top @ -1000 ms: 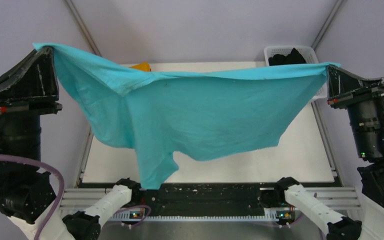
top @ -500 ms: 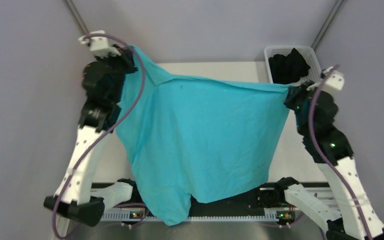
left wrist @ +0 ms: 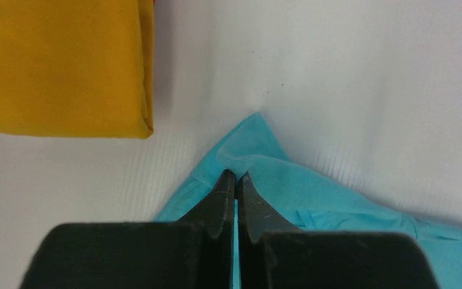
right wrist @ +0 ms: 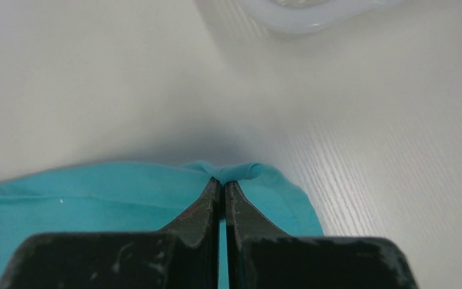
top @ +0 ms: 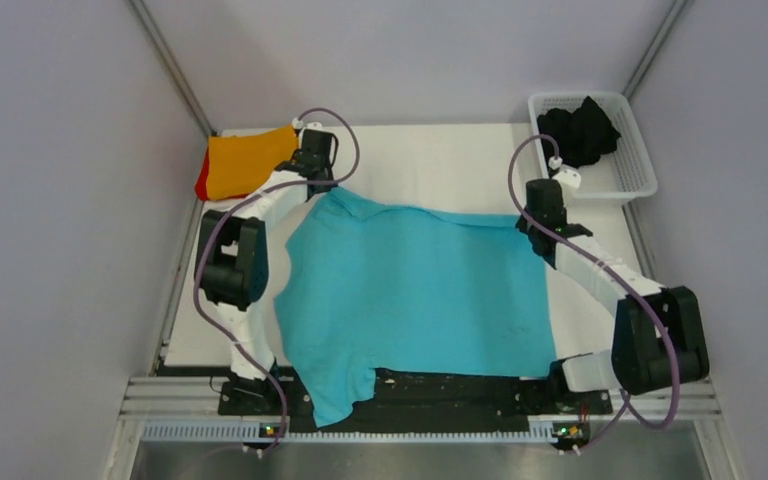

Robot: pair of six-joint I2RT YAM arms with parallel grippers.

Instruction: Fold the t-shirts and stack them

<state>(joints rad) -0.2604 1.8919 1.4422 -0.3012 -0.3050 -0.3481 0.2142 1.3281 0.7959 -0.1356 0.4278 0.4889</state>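
Turquoise shirt [top: 410, 290] now lies flat on table [top: 440, 160].

We count four shirts: one turquoise shirt [top: 420, 290], one orange shirt [top: 245, 162], one red shirt [top: 202, 184] seen only as a sliver under the orange one, and one black shirt [top: 578, 128] in a bundle. We count one white basket [top: 620, 193] and one table [top: 440, 160]. We also count two robot arms, the left arm [top: 232, 262] and the right arm [top: 600, 268], and two grippers, the left gripper [left wrist: 235, 176] and the right gripper [right wrist: 222, 180].
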